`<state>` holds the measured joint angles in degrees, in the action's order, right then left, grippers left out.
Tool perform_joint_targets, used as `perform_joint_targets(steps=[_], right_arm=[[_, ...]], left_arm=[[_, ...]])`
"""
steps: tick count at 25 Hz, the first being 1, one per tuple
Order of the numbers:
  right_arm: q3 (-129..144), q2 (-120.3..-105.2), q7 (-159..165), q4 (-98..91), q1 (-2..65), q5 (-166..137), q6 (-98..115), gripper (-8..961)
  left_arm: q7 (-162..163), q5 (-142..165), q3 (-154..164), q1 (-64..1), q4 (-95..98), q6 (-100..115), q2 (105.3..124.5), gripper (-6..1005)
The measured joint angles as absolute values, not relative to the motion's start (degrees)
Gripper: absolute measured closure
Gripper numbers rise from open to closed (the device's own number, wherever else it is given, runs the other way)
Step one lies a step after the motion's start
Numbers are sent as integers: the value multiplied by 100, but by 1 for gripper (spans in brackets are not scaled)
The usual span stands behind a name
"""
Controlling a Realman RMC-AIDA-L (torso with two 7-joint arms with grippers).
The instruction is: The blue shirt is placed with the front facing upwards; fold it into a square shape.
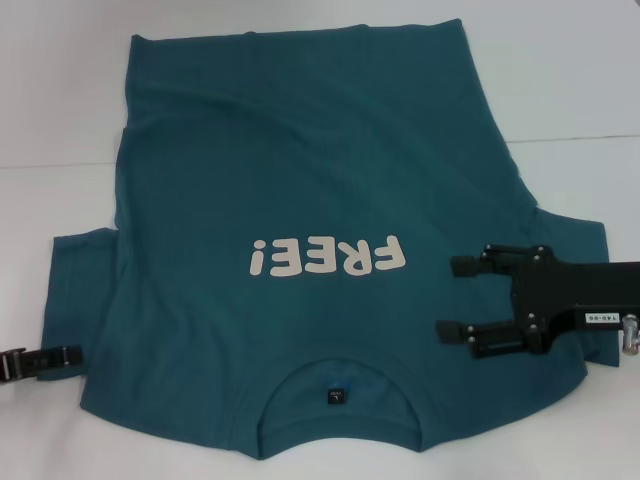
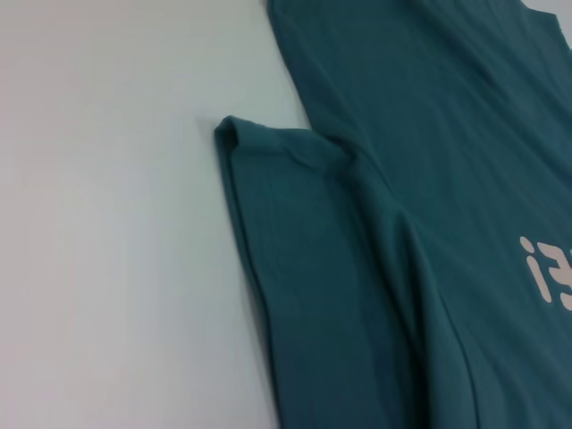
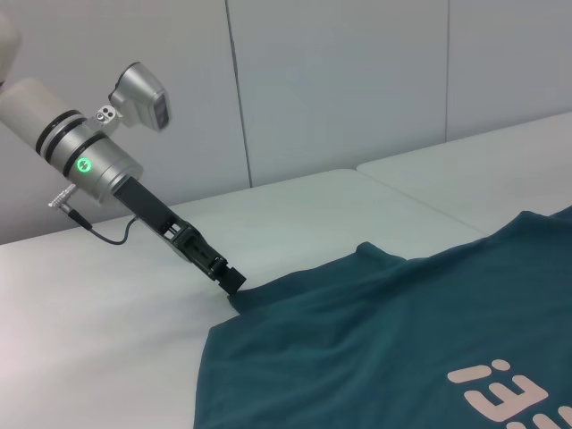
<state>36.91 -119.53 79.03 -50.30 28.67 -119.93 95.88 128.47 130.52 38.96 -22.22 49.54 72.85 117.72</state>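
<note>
The large dark teal-blue cotton T-shirt (image 1: pixel 310 200) lies spread flat on the white tabletop (image 1: pixel 60 120) and fills most of the head view. Its front faces up: the off-white "FREE!" lettering (image 1: pixel 328 257) sits in the middle of the frame, upside down in this view. The round neck opening, with a small dark label (image 1: pixel 336 397) inside, is at the bottom centre, and the hem reaches the top edge. One short sleeve points to the left edge of the frame and the other to the right edge.

The left gripper (image 1: pixel 55 361) is at the lower left of the head view, at the edge of the left sleeve. In the right wrist view the left gripper (image 3: pixel 234 281) touches the sleeve edge at the centre left of the frame, but I cannot tell whether cloth is between its fingers. The left wrist view shows the sleeve with a small rolled corner (image 2: pixel 234 134) on the tabletop, and part of the shirt body and lettering.

The right gripper (image 1: pixel 452 296) is at the right of the head view, over the right shoulder of the shirt. Its two black fingers (image 1: pixel 475 265) are spread apart, pointing toward the lettering, with nothing held between them.

No container is here.
</note>
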Motion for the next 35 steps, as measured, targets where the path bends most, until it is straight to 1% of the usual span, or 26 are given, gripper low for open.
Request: perform_joint_targets(steps=[17,27,35], right_arm=[[3691,-11953,7878,-4999,2830,-11989,9580,9],[3691,-11953,7918,-5019,2840,-11987,9579,8],[3691,-11953,7935,-5020,2869,-12000,9580,9]], left_arm=[[12771,13063,3900,-2297,4910,7321,11779,136],[12952,13065,3857,-2110,5000,7319,11748,134],[12951,13300,3843,-2244,4926,7201,11782,136]])
